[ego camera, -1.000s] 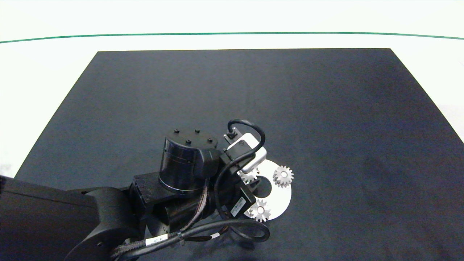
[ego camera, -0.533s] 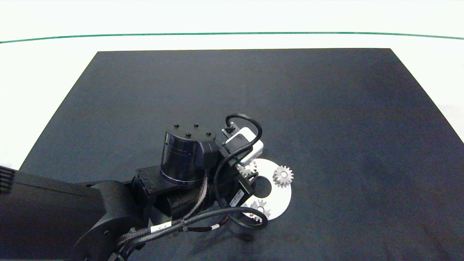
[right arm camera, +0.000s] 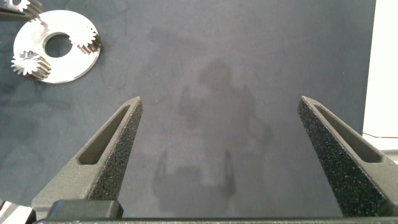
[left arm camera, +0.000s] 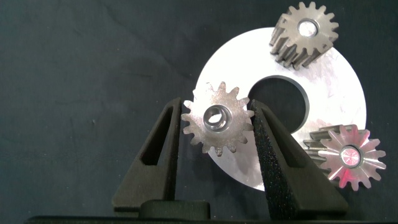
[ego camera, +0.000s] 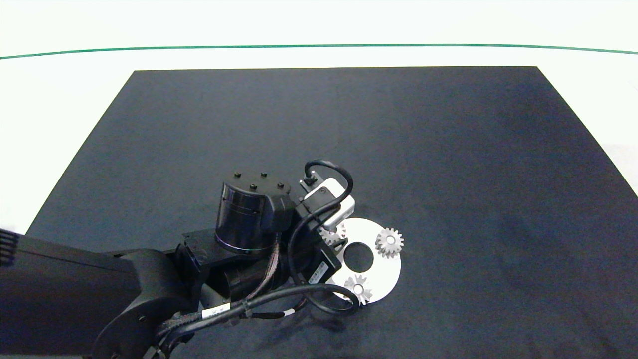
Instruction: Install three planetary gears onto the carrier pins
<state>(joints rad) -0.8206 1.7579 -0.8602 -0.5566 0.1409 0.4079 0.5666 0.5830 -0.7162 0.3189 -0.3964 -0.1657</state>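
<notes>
My left gripper [left arm camera: 216, 121] is clamped on one planetary gear [left arm camera: 216, 118], a pad on each flank of the teeth, bore facing the wrist camera. The bore shows a bright patch inside, but I can't make out a pin in it. The gear hangs over the white carrier disc [left arm camera: 336, 81] at roughly the disc's 10 o'clock edge in the head view, where my wrist covers most of it [ego camera: 331, 233]. Can't tell if it touches the disc or sits above it.

Outward from there: a second gear [ego camera: 389, 242] sits on the disc at about 2 o'clock of the centre hole, with a pale pin end showing in its bore [left arm camera: 306, 27]. A third gear [ego camera: 358, 288] sits at about 6 o'clock, also with a pin end in the middle [left arm camera: 349, 157]. Both lie flat on the disc, well clear of each other.

The disc lies on the black mat [ego camera: 448, 149], at about 5 o'clock of the mat's centre.

My right gripper [right arm camera: 224, 162] has its fingers spread wide, holding nothing, over bare mat, with the disc [right arm camera: 62, 65] far off.
</notes>
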